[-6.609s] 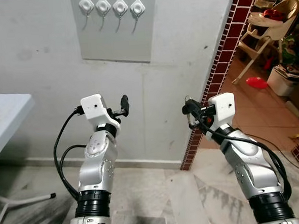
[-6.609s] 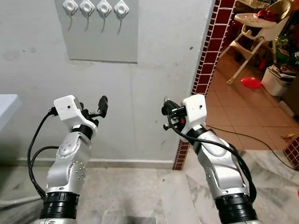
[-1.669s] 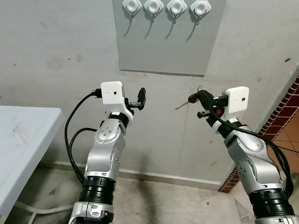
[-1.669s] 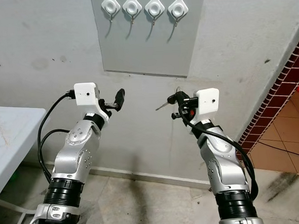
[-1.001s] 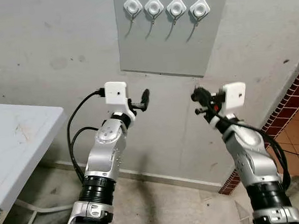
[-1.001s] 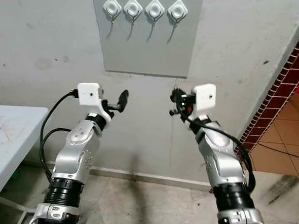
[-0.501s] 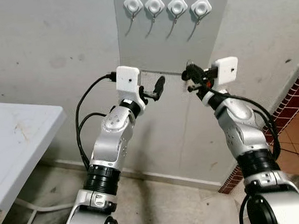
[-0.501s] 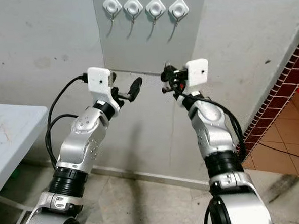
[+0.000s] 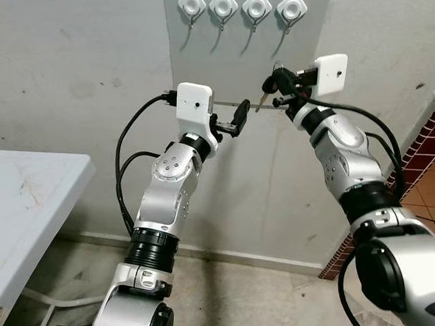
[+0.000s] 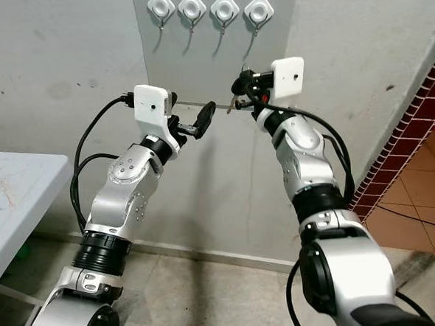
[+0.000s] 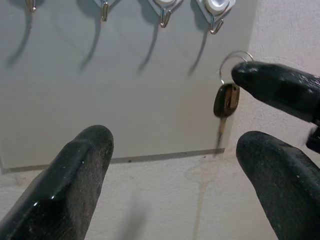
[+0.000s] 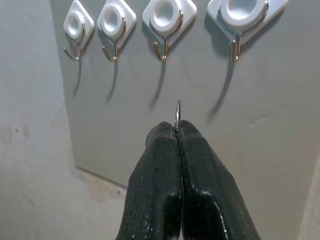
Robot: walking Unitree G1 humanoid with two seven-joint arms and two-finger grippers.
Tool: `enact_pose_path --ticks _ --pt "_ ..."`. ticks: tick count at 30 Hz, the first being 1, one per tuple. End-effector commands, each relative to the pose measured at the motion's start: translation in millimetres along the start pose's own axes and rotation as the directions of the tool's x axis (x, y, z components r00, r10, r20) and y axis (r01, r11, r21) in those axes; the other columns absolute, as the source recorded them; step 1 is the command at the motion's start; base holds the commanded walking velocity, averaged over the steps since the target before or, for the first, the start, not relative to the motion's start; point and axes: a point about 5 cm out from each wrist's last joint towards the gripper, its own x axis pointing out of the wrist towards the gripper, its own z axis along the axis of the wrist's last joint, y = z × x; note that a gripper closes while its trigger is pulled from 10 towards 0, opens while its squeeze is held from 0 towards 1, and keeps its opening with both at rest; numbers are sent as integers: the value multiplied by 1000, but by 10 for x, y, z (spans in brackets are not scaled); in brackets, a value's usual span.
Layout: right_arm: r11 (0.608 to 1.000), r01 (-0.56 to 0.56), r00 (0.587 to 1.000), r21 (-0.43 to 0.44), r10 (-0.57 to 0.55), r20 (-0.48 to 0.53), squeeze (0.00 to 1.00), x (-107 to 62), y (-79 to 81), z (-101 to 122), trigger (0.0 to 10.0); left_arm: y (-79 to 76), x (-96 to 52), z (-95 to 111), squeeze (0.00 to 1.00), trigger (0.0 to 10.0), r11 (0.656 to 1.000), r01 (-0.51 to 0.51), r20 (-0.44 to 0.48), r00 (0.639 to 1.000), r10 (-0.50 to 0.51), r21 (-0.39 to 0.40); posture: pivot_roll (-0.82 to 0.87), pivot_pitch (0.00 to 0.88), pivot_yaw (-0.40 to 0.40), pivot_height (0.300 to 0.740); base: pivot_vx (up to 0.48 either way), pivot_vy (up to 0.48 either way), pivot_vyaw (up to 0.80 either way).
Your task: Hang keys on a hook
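Steel key ring [image 12: 177, 114] poked up from the clenched right end effector [image 12: 178, 131] just below the four wall hooks [image 9: 251, 7] near the frame's top, presumably poised for threading, while the left end effector [image 9: 237, 117] gaped released beside the dangling keys [image 11: 225, 101].

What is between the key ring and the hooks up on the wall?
Nothing but bare grey panel. In the right wrist view, the key ring, pinched in the right end effector, sits just below the hooks.

key ring [image 12: 177, 114]: mostly hidden in right claw [image 12: 176, 131] | table [image 9: 20, 197]: cut off by edge
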Motion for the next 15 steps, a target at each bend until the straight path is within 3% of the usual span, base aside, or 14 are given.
enact_pose_path --ticks 1,15 --pt "1000 3 999 -20 -2 42 0 62 -18 141 10000 -38 56 88 0 10000 1000 21 21 1000 -21 20 -59 24 -33 740 0 0 0" --pt "999 4 993 40 -9 121 0 214 29 365 10000 -32 57 98 0 10000 1000 14 27 1000 -14 13 -54 41 -36 740 0 0 0"
